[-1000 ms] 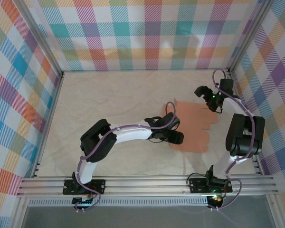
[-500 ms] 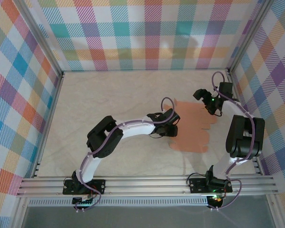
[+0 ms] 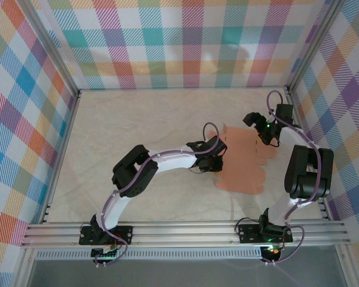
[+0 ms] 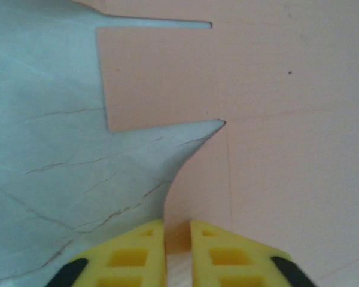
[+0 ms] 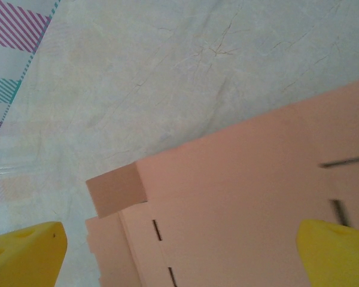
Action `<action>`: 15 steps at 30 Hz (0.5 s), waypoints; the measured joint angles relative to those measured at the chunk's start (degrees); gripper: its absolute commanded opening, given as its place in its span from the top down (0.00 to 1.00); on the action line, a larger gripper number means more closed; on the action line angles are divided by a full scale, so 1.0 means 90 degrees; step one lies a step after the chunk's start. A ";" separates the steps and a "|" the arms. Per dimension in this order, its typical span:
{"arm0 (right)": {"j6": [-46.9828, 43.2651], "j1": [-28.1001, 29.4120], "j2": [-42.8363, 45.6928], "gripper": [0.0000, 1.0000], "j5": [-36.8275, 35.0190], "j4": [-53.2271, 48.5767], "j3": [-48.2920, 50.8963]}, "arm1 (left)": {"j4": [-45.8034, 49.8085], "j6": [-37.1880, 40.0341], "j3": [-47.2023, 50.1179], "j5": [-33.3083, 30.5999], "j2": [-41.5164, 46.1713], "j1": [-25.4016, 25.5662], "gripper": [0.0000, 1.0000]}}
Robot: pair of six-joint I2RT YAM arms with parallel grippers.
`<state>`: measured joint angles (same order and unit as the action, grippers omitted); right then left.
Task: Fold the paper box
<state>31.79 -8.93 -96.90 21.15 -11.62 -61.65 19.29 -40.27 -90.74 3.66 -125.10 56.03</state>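
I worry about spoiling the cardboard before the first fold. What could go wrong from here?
1. The left gripper pinches a narrow edge strip of the flat salmon-orange cardboard sheet; a lift may pull it free or bend it in the wrong place.
2. The right gripper hangs open above the sheet's far corner, so nothing pins the sheet; it could swivel.

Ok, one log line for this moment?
left tool: shut on sheet, left edge | right tool: open, over far right corner | sheet: lying on table
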 measured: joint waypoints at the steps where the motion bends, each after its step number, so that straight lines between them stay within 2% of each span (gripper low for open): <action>1: -0.0002 0.0000 0.0000 0.01 0.0005 0.0002 0.0000 | -0.0044 0.0005 -0.0015 0.0044 0.0000 -0.0005 0.96; 5: -0.0005 0.0000 0.0007 0.00 0.0034 0.0002 0.0007 | -0.0180 0.0126 -0.0027 0.0136 0.0024 -0.0039 1.00; 9: -0.0087 0.0000 0.0177 0.00 0.0078 0.0000 0.0085 | -0.0136 0.0673 -0.0027 0.0136 0.0100 -0.0112 1.00; 15: -0.0636 0.0000 0.0624 0.00 0.0352 0.0151 0.0194 | 0.0119 0.2450 0.0170 0.0270 0.0498 -0.0678 1.00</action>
<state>26.06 -8.93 -91.29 24.32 -10.26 -59.90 20.36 -18.22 -89.21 6.09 -120.62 49.93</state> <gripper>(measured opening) 0.997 0.042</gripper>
